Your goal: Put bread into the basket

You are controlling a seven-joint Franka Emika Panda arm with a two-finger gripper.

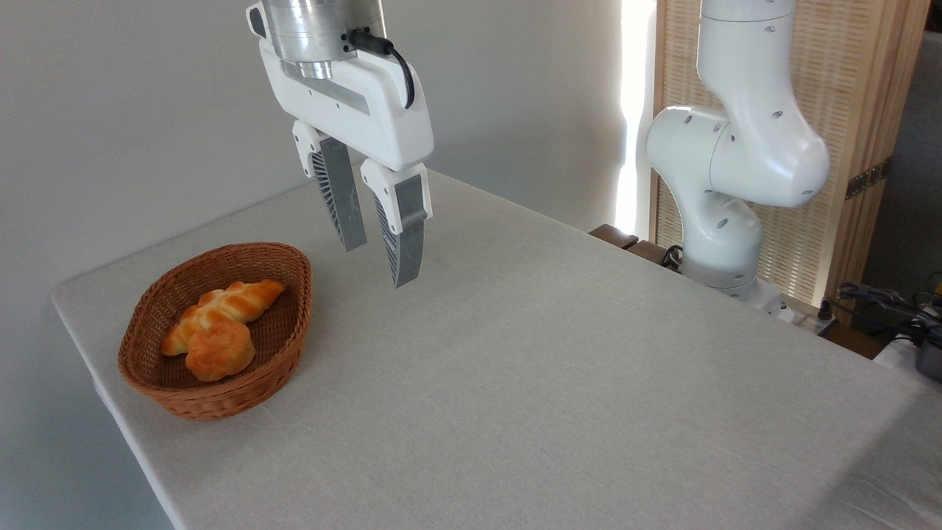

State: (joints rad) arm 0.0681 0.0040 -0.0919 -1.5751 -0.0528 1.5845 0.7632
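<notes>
The top of the gripper (379, 265) body runs out of the picture at the upper edge, so the wrist above it is cut off. Its two ribbed grey fingers (340, 199) hang apart with an empty gap between them, holding nothing, above the bare tablecloth and to the right of the basket (283, 335).

The braided bread (234, 300) lies inside the oval wicker basket, slanting from lower left to upper right. Its lower left part is partly covered by a small round knotted bun (220, 352) that rests against it, so where the two meet is hard to make out.

The basket sits near the left corner of the table (559, 383), which wears a pale grey cloth. At the far right stands the white arm base (725, 213), before a slatted wooden screen (846, 110). Dark cables (883, 302) crowd the right edge, partly cut off.
</notes>
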